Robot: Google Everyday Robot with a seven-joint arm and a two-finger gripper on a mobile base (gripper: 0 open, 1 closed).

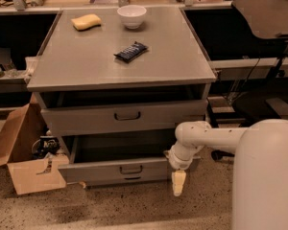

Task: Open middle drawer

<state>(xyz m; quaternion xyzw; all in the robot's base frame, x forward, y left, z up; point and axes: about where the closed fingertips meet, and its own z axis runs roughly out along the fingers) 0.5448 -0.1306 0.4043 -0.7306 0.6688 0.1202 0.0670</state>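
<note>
The middle drawer point(110, 170) is a wide grey front with a small dark loop handle point(131, 169). It stands pulled out from the grey cabinet point(120, 66), with its dark inside showing above the front. My gripper point(178, 185) hangs pointing down at the floor by the right end of that drawer front, well right of the handle. Its cream fingers point(178, 178) are open and hold nothing. The top drawer point(127, 115) above is also pulled out a little.
On the cabinet top lie a dark snack bar point(131, 51), a white bowl point(132, 16) and a yellow sponge point(86, 21). An open cardboard box point(24, 152) stands on the floor at the left. A dark chair point(266, 18) stands at the right.
</note>
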